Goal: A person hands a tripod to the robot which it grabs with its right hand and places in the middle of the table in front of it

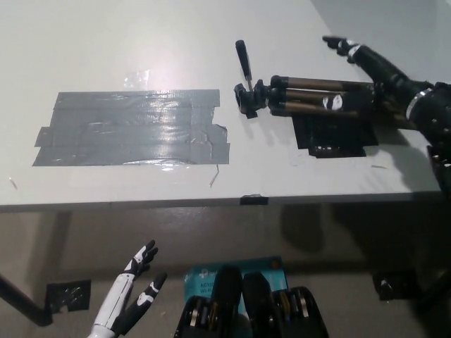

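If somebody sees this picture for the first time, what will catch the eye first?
The big patch of grey tape on the white table, left of middle, shines most. To its right the tripod lies flat, with the black right hand over its legs, fingers stretched out and not gripping. The white left hand rests open below the table edge, at lower left.
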### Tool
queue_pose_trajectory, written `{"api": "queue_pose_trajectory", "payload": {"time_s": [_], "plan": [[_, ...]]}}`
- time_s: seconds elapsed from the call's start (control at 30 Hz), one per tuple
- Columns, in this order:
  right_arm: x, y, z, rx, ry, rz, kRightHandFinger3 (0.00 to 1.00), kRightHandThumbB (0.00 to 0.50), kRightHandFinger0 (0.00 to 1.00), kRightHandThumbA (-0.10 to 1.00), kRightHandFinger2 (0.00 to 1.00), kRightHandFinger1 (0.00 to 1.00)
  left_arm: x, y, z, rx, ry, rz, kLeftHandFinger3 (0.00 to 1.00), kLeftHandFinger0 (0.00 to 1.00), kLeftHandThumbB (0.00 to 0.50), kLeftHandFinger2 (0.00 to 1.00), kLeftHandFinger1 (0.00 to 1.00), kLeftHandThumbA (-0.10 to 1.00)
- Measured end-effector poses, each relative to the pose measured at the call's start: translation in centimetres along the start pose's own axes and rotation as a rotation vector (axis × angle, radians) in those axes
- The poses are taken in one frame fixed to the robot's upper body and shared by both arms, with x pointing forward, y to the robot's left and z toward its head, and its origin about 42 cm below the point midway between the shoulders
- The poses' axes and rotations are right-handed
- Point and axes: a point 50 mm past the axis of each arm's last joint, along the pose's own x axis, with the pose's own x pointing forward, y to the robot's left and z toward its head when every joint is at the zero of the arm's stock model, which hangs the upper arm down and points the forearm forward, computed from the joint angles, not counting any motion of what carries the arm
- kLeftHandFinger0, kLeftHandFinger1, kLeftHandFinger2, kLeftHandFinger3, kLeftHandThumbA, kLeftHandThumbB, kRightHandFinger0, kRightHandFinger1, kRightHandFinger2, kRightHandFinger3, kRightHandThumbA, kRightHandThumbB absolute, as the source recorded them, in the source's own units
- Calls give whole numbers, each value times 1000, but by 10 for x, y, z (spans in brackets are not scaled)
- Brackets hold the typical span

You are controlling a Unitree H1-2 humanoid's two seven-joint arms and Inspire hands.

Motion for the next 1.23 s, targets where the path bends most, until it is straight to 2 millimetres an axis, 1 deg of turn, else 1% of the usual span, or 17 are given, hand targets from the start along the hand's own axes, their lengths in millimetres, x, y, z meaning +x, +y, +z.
{"api": "queue_pose_trajectory", "payload": {"time_s": [0.03, 0.07, 0.1, 0.13, 0.23, 0.3, 0.4, 0.47, 0.57, 0.6, 0.7, 0.77, 0.87, 1.03, 1.1, 1.13, 1.23], "plan": [[-7, 1, 6, 18, -40, -5, 1000, 500, 1000, 780, 1000, 1000, 1, 0, 1, 1, -3, 0, 1000, 1000, 221, 1000, 1000, 871], [-11, 2, 9, 23, -58, -8, 1000, 500, 1000, 890, 1000, 1000, 2, 1, 1, 1, -4, 0, 1000, 1000, 221, 1000, 1000, 872], [-16, 4, 10, 32, -76, -9, 1000, 500, 1000, 894, 1000, 1000, 3, 1, 2, 2, -7, 1, 1000, 1000, 221, 1000, 1000, 872], [-19, 6, 11, 37, -87, -9, 1000, 475, 1000, 1000, 1000, 1000, 4, 1, 2, 2, -8, 1, 1000, 1000, 220, 1000, 1000, 876], [-41, 21, 8, 69, -126, -6, 1000, 500, 1000, 1000, 1000, 1000, 7, 2, 3, 3, -12, 1, 1000, 1000, 220, 1000, 1000, 885], [-55, 33, 3, 93, -139, 2, 1000, 441, 1000, 1000, 1000, 1000, 8, 2, 3, 4, -13, 1, 1000, 1000, 227, 1000, 1000, 896], [-81, 57, -5, 140, -162, 20, 1000, 413, 1000, 1000, 1000, 1000, 9, 2, 3, 4, -12, 1, 1000, 1000, 237, 1000, 1000, 915], [-98, 70, -9, 174, -174, 26, 1000, 422, 1000, 1000, 1000, 1000, 10, 2, 2, 4, -9, 0, 1000, 1000, 239, 1000, 1000, 920], [-134, 102, -16, 282, -198, 30, 1000, 378, 1000, 1000, 1000, 1000, 9, 2, 0, 3, -2, -2, 1000, 1000, 252, 1000, 1000, 940], [-150, 115, -19, 342, -209, 20, 1000, 383, 1000, 1000, 1000, 1000, 9, 2, 0, 3, -1, -2, 1000, 1000, 263, 1000, 1000, 946], [-177, 144, -25, 474, -220, -17, 1000, 339, 1000, 1000, 1000, 1000, 9, 2, 0, 2, -1, -1, 1000, 1000, 281, 1000, 1000, 978], [-192, 167, -34, 578, -191, -51, 1000, 264, 1000, 1000, 1000, 1000, 8, 2, 0, -1, -1, -1, 1000, 1000, 301, 1000, 1000, 997], [-199, 194, -51, 681, -140, -82, 1000, 237, 1000, 1000, 1000, 1000, 7, 1, -1, -6, 1, -1, 1000, 1000, 288, 1000, 1000, 984], [-196, 209, -79, 721, -75, -102, 1000, 146, 1000, 1000, 1000, 1000, 3, 0, -3, -16, 6, 1, 1000, 1000, 293, 1000, 1000, 967], [-196, 212, -86, 734, -59, -106, 1000, 141, 1000, 1000, 1000, 1000, 2, 0, -3, -21, 7, 2, 1000, 1000, 297, 1000, 1000, 964], [-195, 214, -88, 739, -55, -106, 1000, 168, 1000, 1000, 1000, 1000, 1, 0, -4, -22, 8, 3, 1000, 1000, 303, 1000, 1000, 974], [-194, 217, -92, 756, -50, -109, 1000, 178, 1000, 1000, 1000, 1000, 0, 0, -4, -23, 9, 3, 1000, 1000, 302, 1000, 1000, 977]]}}
